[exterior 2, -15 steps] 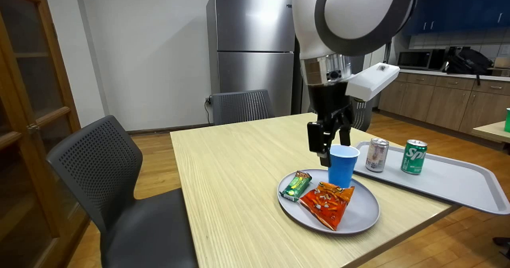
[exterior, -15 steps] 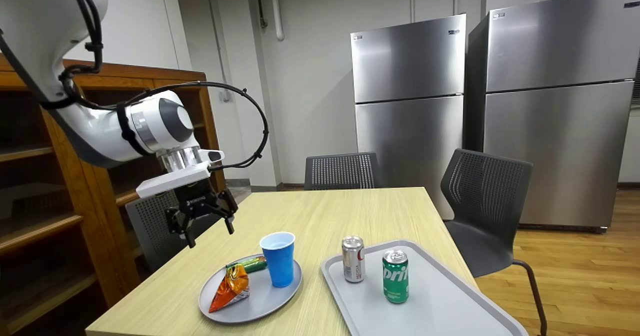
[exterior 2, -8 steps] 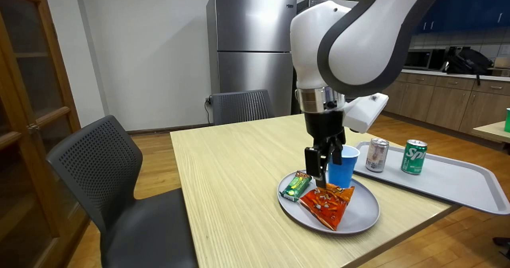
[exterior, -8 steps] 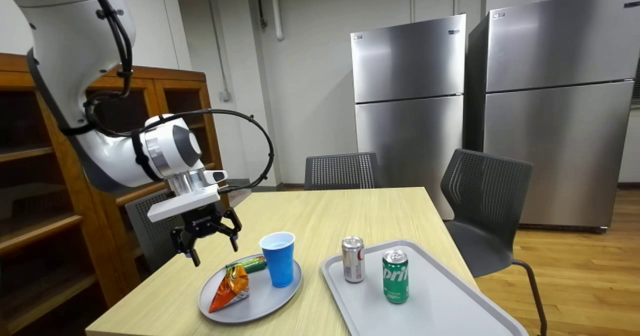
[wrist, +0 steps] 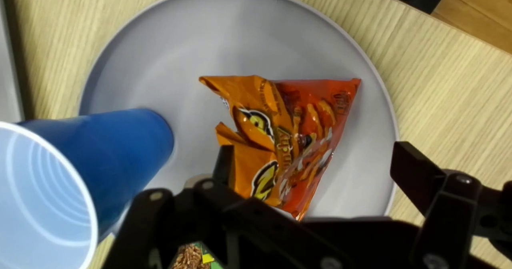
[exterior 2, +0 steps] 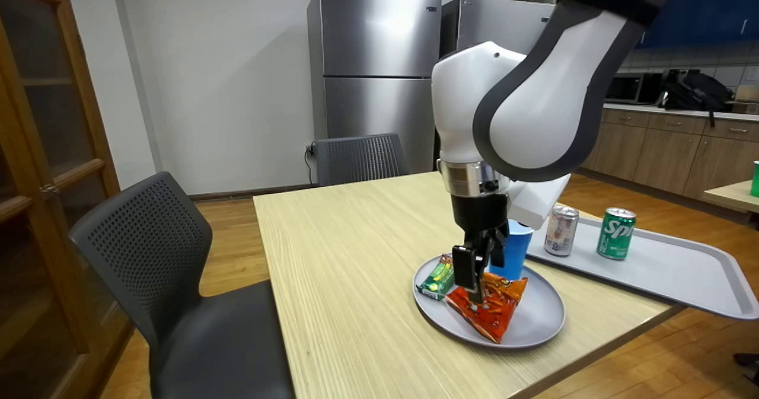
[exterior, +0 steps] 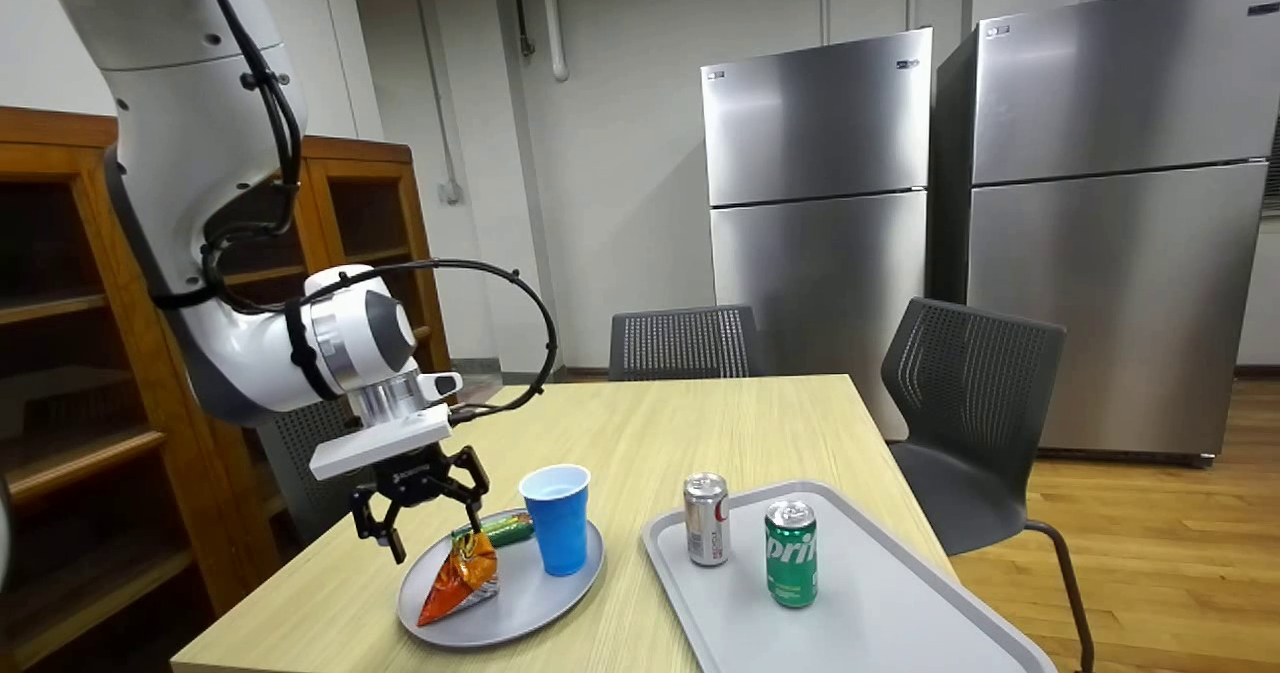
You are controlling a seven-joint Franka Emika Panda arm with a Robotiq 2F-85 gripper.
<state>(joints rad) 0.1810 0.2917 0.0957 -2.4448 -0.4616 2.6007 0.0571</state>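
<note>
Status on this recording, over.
Black hand open, empty. Orange-red shiny triangular snack bag ungripped on round grey plate. Upright blue plastic cup nearby, possible obstacle.

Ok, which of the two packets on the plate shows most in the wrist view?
The orange bag: most of it shows, while only a scrap of the green packet peeks past the gripper.

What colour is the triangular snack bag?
The snack bag is mostly orange and red, clearest in the wrist view.

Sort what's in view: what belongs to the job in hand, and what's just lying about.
Likely in the job:
gripper, open
orange snack bag, near it
plate under the bag

Apparently lying about:
blue cup
green-wrapped bar
silver can
green can
tray
</note>
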